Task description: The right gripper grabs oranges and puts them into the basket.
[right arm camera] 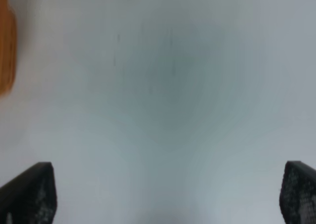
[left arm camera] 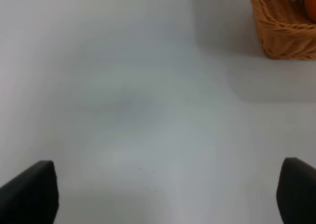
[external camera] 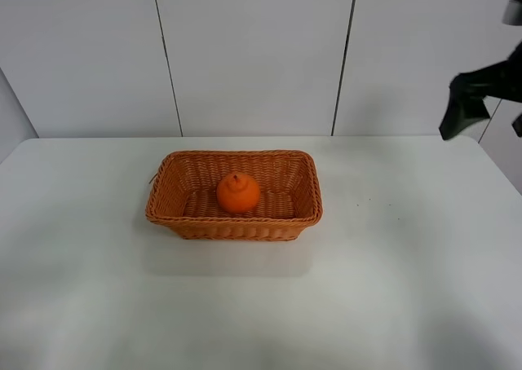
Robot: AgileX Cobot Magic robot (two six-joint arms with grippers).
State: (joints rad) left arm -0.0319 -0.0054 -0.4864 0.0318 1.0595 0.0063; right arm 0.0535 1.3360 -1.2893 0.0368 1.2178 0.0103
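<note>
The orange (external camera: pixel 238 193) lies inside the wicker basket (external camera: pixel 173 203) at the middle of the white table. A sliver of it shows in the left wrist view (left arm camera: pixel 312 4), inside the basket's corner (left arm camera: pixel 281 26). My right gripper (external camera: pixel 466 101) hangs high at the far right, well away from the basket, open and empty; its fingers (right arm camera: pixel 29 192) stand wide apart over bare table, with the basket's edge (right arm camera: pixel 6 46) blurred at the frame's side. My left gripper (left arm camera: pixel 168 194) is open and empty over bare table; it is out of the exterior view.
The white table (external camera: pixel 391 288) ends at a panelled wall (external camera: pixel 253 52) behind. Its right edge runs close under the right arm.
</note>
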